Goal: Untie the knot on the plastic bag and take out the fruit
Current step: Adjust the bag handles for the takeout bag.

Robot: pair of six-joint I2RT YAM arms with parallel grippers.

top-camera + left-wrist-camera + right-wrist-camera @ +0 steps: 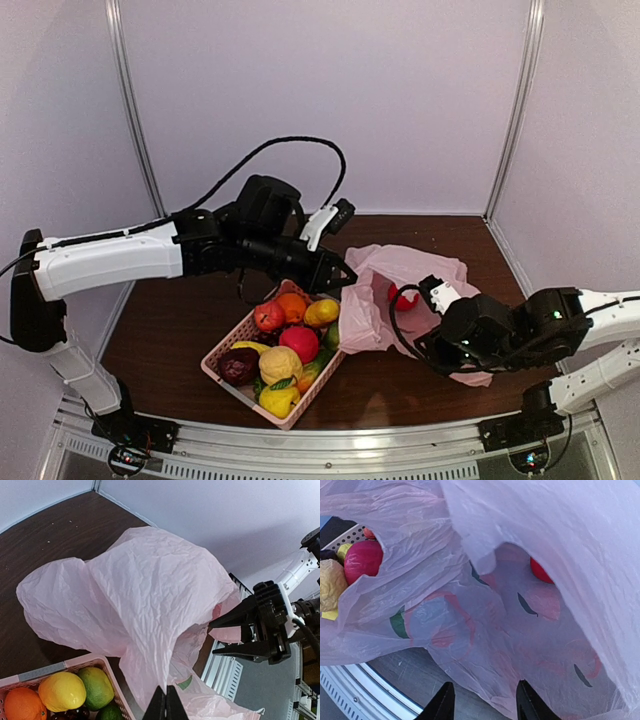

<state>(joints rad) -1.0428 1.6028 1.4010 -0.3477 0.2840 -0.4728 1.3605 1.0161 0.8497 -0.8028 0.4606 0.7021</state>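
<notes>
At the middle right of the overhead view lies the thin translucent pink plastic bag (420, 268), crumpled on the dark brown table (180, 320). I find no knot on it from any camera; judging from the wide opening, it is probably already untied. One round red fruit (403, 298) sits inside the bag, a little behind the mouth, near the centre of the frame.

The left gripper (166, 700), at the bottom of its own view, has its fingers pressed together, and it seems to pinch the bag's film and lift one edge. The right gripper (212, 639) stands at the right of that view with jaws spread apart, holding nothing, pointed at the opening.

To the lower left of the bag, just beside it, is the pink latticed plastic basket (232, 338), already full of fruits.

I think the step now is to fetch this red fruit. To do it well, the left side should hold the edge high and steady, so the mouth does not fall shut. The right side should enter through the gap, not through the film, close only around the fruit's widest part, and come out slowly, because such thin plastic catches easily between the fingers.
</notes>
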